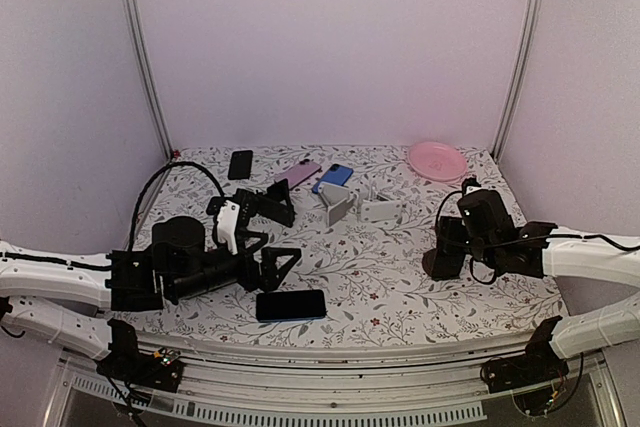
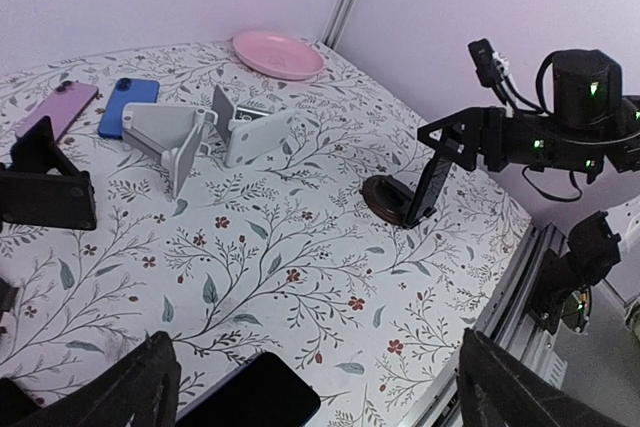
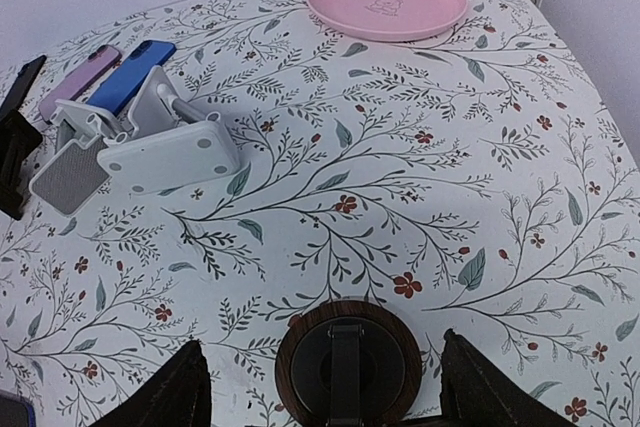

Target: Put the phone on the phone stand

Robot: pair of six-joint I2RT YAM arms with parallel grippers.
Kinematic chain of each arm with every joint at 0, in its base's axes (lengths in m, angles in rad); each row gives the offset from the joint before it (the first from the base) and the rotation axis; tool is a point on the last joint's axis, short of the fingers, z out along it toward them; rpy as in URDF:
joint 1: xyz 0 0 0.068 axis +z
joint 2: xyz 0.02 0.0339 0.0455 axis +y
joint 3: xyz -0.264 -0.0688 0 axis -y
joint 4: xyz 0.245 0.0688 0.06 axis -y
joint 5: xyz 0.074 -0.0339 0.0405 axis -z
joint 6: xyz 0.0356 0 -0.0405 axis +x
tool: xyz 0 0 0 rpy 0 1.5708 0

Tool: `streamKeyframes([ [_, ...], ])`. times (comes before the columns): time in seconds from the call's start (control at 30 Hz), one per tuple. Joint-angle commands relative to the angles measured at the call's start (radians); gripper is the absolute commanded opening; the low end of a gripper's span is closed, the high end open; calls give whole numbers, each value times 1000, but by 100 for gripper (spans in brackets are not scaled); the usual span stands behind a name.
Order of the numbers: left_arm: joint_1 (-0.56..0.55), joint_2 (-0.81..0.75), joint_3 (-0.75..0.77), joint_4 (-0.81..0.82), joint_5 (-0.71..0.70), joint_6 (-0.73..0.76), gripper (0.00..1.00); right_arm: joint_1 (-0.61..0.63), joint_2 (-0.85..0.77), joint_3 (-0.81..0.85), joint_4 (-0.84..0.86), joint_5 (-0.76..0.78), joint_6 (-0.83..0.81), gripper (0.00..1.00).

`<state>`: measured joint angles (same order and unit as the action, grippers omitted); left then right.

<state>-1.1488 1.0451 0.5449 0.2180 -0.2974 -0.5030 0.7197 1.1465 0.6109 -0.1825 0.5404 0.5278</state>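
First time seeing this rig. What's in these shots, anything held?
Two robot arms at a floral table. One shot looks down from above; the others come from each wrist. On it: a round pink plate, a purple phone, a blue phone, a far black phone, a near black phone, a grey-padded stand, a white stand, a black stand, a round wooden stand. The left end effector is open, holding nothing; the right grips the wooden stand.
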Motion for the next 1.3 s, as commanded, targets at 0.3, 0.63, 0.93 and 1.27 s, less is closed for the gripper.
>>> streamKeyframes([
  [0.3, 13, -31, -22, 4, 6, -6, 97, -3, 10, 52, -21, -36, 23, 82],
  [0.63, 12, -39, -28, 7, 6, -1, 97, -3, 10, 78, -39, -30, 14, 95],
  [0.93, 15, -53, -26, -7, 3, -2, 97, -3, -28, 124, -95, 2, -6, 99],
  [1.27, 27, -53, -20, -11, 13, -4, 97, -3, -92, 173, -161, -12, -25, 99],
])
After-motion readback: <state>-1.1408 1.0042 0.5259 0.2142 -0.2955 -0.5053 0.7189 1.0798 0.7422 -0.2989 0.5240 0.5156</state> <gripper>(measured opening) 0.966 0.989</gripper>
